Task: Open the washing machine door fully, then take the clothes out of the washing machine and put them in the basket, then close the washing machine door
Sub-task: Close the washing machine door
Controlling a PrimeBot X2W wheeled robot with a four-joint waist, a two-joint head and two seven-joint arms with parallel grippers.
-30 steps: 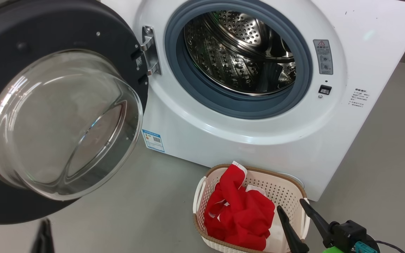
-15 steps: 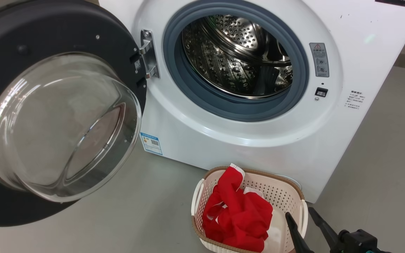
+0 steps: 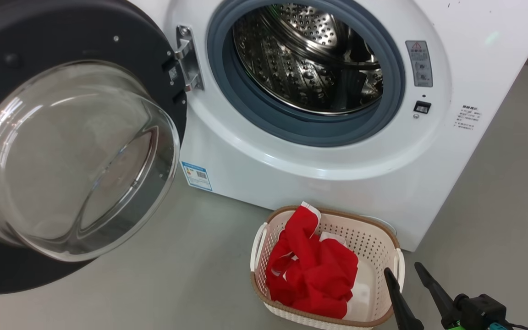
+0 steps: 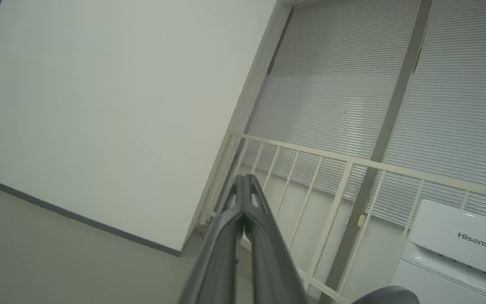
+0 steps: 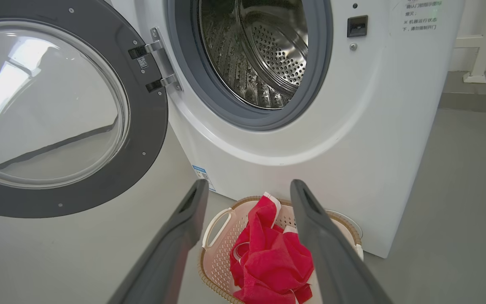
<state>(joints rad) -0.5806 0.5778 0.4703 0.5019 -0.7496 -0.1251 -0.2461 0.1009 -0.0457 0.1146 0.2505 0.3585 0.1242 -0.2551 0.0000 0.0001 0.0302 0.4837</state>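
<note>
Clothes [image 3: 312,270] in basket [image 3: 337,213], washing machine door [image 3: 62,27] next.
We'd push its stiff black rim, far from the hinge; right pincer [image 3: 403,269] apart, left pincer [image 4: 243,179] together.

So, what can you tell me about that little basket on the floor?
The basket is small, rectangular, cream plastic with perforated walls, a brown woven-look rim and white loop handles. It stands upright on the grey floor, close before the washing machine, with crumpled red-and-white clothes lying inside. The open right gripper hangs near its right end.
</note>
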